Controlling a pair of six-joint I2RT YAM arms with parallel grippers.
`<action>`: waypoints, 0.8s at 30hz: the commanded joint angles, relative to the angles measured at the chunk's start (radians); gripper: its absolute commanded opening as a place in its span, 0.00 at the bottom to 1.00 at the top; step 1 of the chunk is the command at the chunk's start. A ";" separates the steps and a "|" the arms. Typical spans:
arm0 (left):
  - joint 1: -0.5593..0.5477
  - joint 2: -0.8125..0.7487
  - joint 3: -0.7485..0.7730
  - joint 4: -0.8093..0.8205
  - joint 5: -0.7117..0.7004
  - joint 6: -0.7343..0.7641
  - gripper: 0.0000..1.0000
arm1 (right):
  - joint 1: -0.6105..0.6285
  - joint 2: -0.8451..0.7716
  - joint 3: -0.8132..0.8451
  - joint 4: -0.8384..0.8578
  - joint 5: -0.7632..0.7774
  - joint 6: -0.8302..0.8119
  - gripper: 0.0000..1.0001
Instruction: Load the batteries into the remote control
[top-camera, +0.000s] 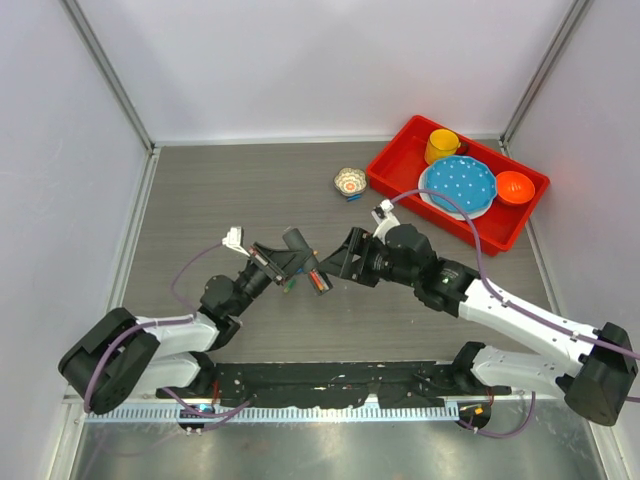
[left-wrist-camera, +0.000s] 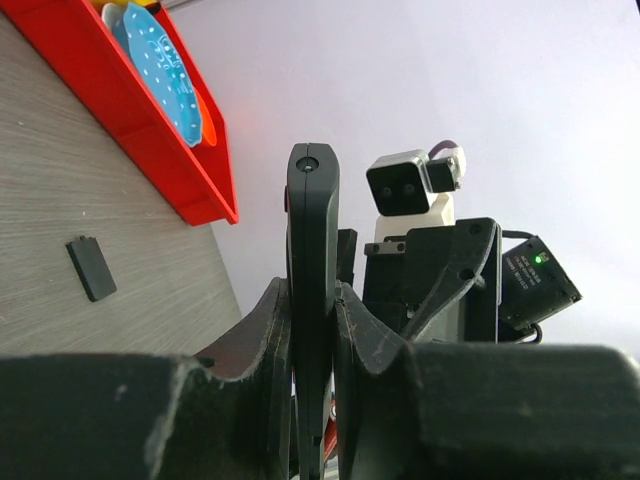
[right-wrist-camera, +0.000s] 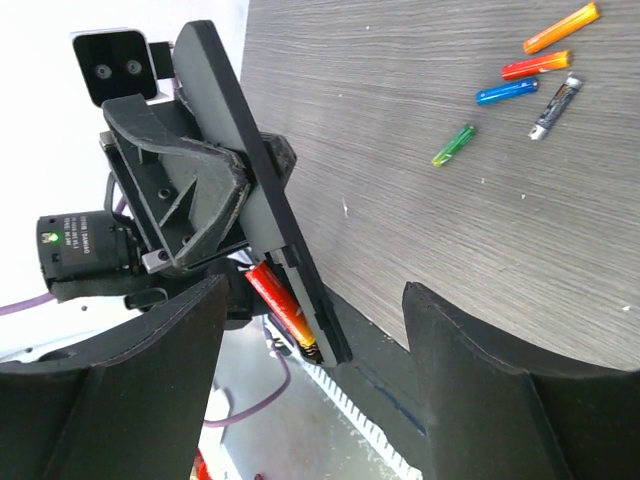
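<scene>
1. The left gripper (left-wrist-camera: 313, 310) is clamped tight on the remote control (left-wrist-camera: 312, 220). It holds the remote on edge in the air above the middle of the desk (top-camera: 250, 190).
2. A red battery and an orange battery (right-wrist-camera: 280, 305) sit side by side in the remote's recess, at one end.
3. The right gripper (top-camera: 340, 262) is spread wide, with nothing between its fingers (right-wrist-camera: 500, 380). It faces the remote's recessed side from close by and does not touch it.
4. Five more lie loose in a cluster on the desk: orange battery (right-wrist-camera: 560, 27), red battery (right-wrist-camera: 535, 65), blue battery (right-wrist-camera: 507, 91), grey battery (right-wrist-camera: 556, 105), green battery (right-wrist-camera: 453, 145).
5. A flat black piece (left-wrist-camera: 91, 268) lies on the desk, apart from the remote.
6. A red tray (top-camera: 395, 185) stands at the desk's far right corner, holding a yellow cup (top-camera: 441, 146), a blue plate (top-camera: 458, 186) and an orange bowl (top-camera: 514, 187).
7. A small patterned bowl (top-camera: 349, 182) stands just left of the tray.
</scene>
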 joint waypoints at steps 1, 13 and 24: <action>-0.003 0.029 0.035 0.123 0.023 -0.011 0.00 | -0.012 -0.019 -0.027 0.155 -0.084 0.058 0.76; -0.003 0.038 0.046 0.103 0.035 -0.005 0.00 | -0.012 0.052 -0.011 0.117 -0.077 0.029 0.76; -0.003 0.020 0.044 0.068 0.031 0.015 0.00 | -0.014 0.084 -0.007 0.134 -0.075 0.038 0.76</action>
